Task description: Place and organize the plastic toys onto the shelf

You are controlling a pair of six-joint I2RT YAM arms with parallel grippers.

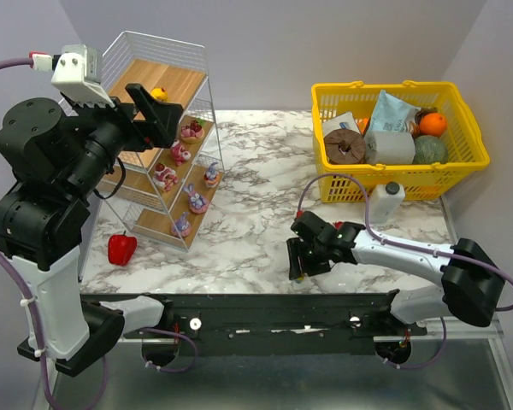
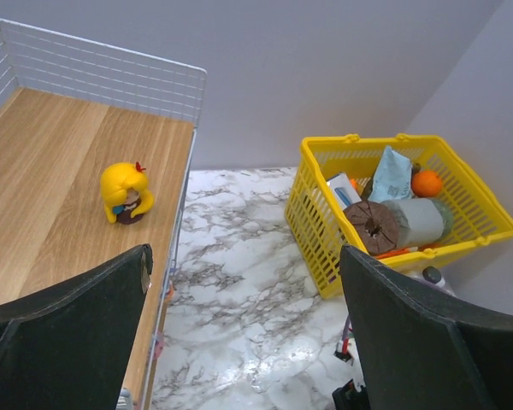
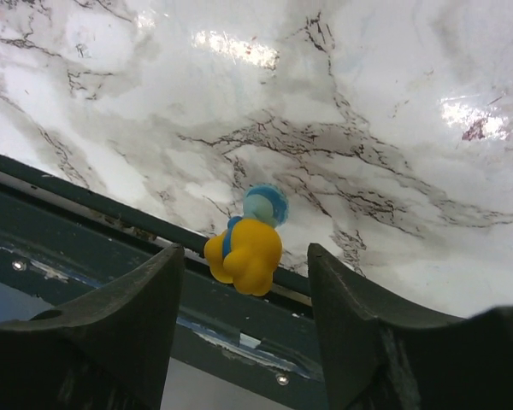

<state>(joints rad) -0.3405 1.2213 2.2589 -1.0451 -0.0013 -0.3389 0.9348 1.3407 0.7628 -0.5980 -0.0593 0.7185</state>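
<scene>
A red pepper (image 1: 121,248) lies on the tabletop (image 1: 256,171) by the near-left foot of the shelf (image 1: 175,75). Above it, my left pincer (image 1: 158,115) hangs wide open and empty over the top board, where one yellow toy (image 2: 126,193) stands, and six purple-and-pink toys (image 1: 197,200) sit on the two boards below. Further right, my right pincer (image 1: 301,256) points down at the tabletop's near edge with fingers spread and nothing gripped; a yellow-and-blue duck (image 3: 248,243) lies between them, touching neither, and the basket (image 1: 385,181) stands far right.
</scene>
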